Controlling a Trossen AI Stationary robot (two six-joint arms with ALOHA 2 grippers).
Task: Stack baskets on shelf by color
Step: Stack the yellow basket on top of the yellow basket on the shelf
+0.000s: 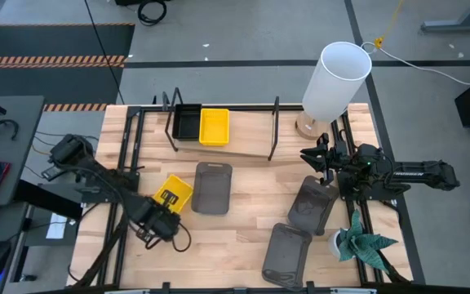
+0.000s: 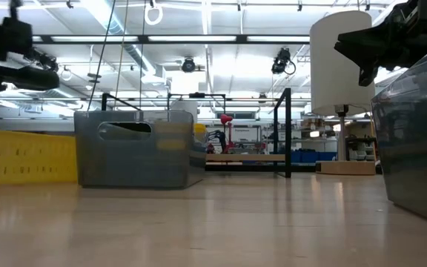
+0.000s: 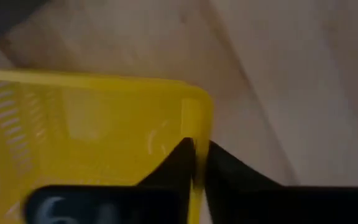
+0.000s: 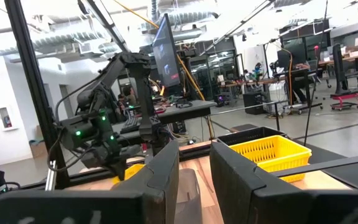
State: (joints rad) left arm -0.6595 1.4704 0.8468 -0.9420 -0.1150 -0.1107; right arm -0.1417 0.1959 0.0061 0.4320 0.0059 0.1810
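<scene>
Yellow basket (image 3: 92, 137) rim pinched by left pincer (image 3: 197, 165), shown wrist-close.

Robotics lab: exposed ducts (image 4: 61, 37), workstations (image 4: 303, 68).

Lighting: bright, even, from my ceiling strips (image 2: 206, 38). Glare: sheen on table (image 2: 213, 222) in low view. Focus: my left wrist view blurred, yellow basket (image 3: 92, 137) soft. Shadows: faint, short.
</scene>
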